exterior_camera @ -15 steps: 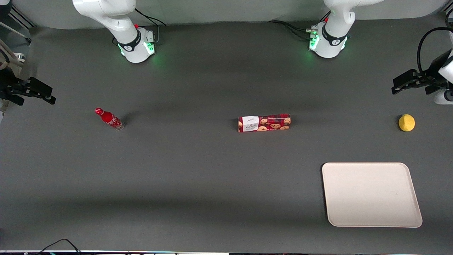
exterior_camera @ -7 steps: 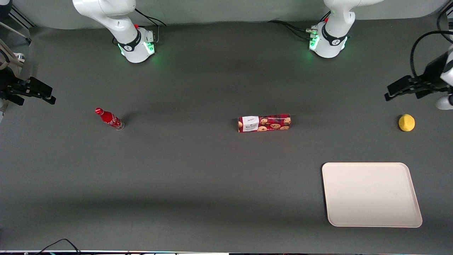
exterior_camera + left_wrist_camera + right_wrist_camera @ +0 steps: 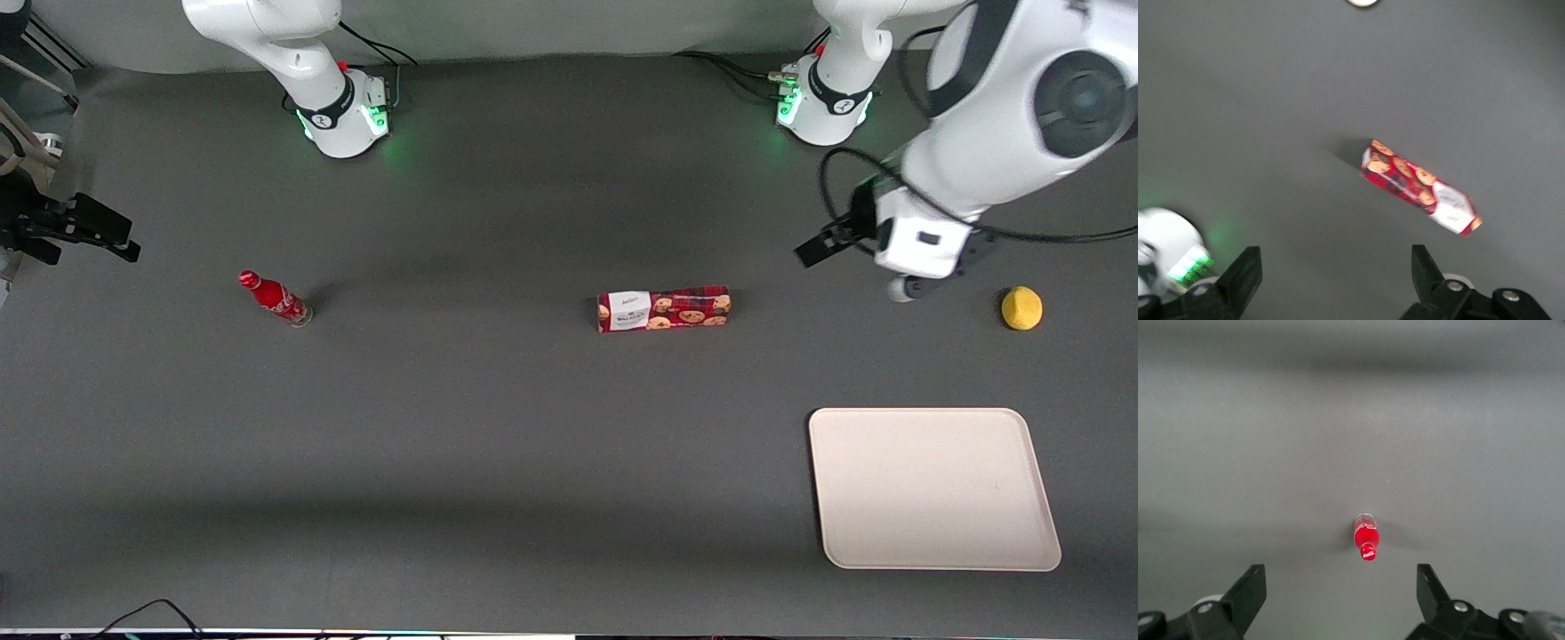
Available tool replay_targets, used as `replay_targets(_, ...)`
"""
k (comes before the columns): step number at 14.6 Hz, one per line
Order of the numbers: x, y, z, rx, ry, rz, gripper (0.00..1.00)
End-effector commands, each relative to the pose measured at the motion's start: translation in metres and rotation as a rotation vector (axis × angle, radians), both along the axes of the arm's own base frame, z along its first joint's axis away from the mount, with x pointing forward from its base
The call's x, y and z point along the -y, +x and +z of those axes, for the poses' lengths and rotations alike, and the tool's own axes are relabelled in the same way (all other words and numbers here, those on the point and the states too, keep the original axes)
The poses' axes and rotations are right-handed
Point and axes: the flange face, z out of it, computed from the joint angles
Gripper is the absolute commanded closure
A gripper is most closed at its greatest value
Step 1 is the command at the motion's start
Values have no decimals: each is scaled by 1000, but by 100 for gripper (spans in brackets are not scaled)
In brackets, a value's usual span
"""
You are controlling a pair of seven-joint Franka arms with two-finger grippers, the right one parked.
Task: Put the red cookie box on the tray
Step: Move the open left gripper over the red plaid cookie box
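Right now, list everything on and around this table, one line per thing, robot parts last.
red cookie box: one, red tartan with brown cookies and a white label at one end, lying flat mid-table, untouched.
tray: one, cream-white, nothing on it, nearer the front camera than the box, toward the working arm's end.
red bottle: one, small, red, standing toward the parked arm's end.
yellow ball: one, yellow, round, toward the working arm's end, farther from the front camera than the tray.
table: one, dark grey.
gripper: one, black fingers open, holding nothing, in the air between the box and the yellow ball, apart from both.
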Motion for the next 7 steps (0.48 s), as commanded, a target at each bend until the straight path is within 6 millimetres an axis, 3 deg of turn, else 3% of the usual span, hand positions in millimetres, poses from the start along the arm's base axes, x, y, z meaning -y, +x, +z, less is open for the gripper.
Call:
replay_targets(1, 48, 8, -43, -41, 20, 318, 0)
replay_targets(7, 114, 18, -152, 52, 103, 636, 0)
